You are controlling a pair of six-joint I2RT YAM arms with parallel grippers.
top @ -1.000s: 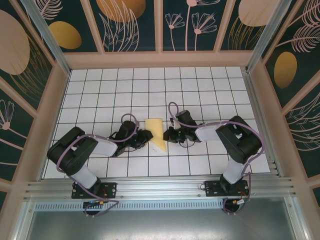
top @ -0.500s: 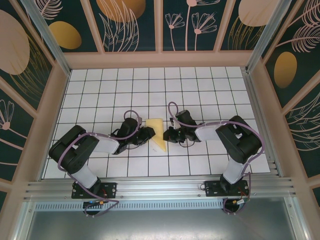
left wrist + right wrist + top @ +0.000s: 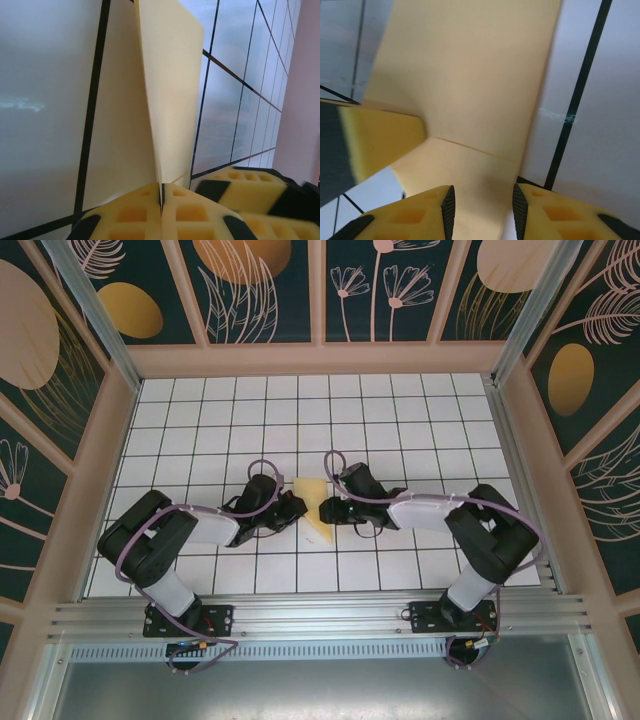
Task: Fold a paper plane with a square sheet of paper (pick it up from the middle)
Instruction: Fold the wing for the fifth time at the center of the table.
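At centre of frame, left pincer (image 3: 161, 194) pinches paper (image 3: 314, 508) edge; right pincer (image 3: 482, 202) spread, paper in gap. Advise: left grip firm, right closes squarely on crease.

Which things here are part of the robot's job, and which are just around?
In the job: folded yellow paper sheet; left gripper, shut on it; right gripper, open around its edge.
Just there: white grid-tiled table; leaf-patterned wall panels.
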